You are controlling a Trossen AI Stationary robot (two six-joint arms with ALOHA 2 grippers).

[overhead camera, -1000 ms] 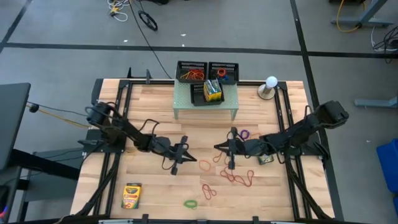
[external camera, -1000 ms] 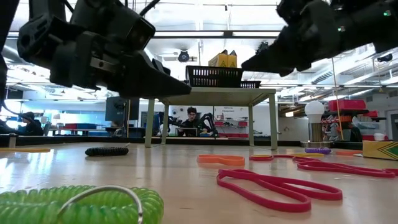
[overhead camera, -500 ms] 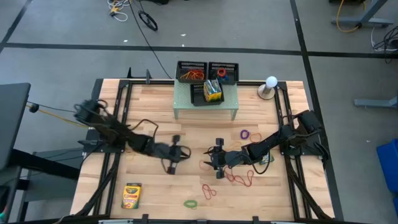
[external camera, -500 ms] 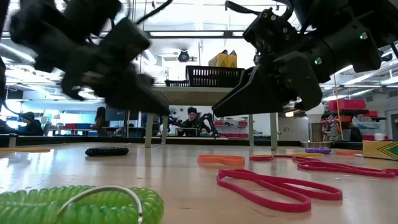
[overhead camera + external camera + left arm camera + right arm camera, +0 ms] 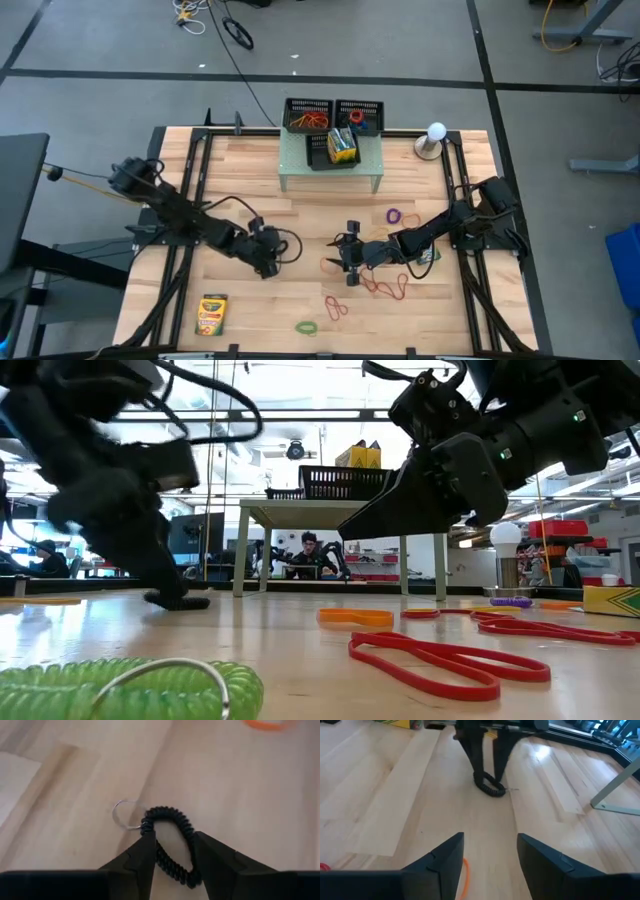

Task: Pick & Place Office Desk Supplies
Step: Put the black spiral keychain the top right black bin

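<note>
On wooden table point(image 5: 250, 170), left gripper point(image 5: 172, 851) fingers stand apart around black coil band point(image 5: 172, 845); right gripper point(image 5: 487, 851) open above orange band point(image 5: 465, 875)

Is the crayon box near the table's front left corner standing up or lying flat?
Lying flat. The high view shows the crayon box with its broad printed face up on the wooden table.

Robotics lab — open hall, workbenches (a seated person point(image 5: 309, 550)), ceiling strip lights point(image 5: 330, 415)
</note>
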